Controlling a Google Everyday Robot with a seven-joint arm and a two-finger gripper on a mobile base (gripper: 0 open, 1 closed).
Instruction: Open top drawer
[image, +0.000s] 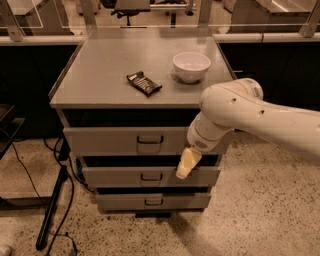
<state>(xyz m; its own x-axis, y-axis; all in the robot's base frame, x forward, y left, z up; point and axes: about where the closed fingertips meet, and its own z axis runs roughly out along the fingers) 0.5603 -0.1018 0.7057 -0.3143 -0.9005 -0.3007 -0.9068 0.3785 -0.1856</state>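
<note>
The top drawer (107, 141) is the widest grey drawer front, just under the cabinet top, with a small dark bar handle (150, 140) at its centre. Its front stands slightly forward of the cabinet, with a dark gap above it. My gripper (183, 163) hangs from the white arm (235, 112) in front of the cabinet's right side. It is below and to the right of the top drawer's handle, level with the gap above the middle drawer (120, 176). It holds nothing that I can see.
A white bowl (191, 66) and a dark snack packet (144, 83) lie on the cabinet top (100, 75). The bottom drawer (125, 201) sits lowest. Black cables and a stand leg (52, 210) lie on the speckled floor at the left.
</note>
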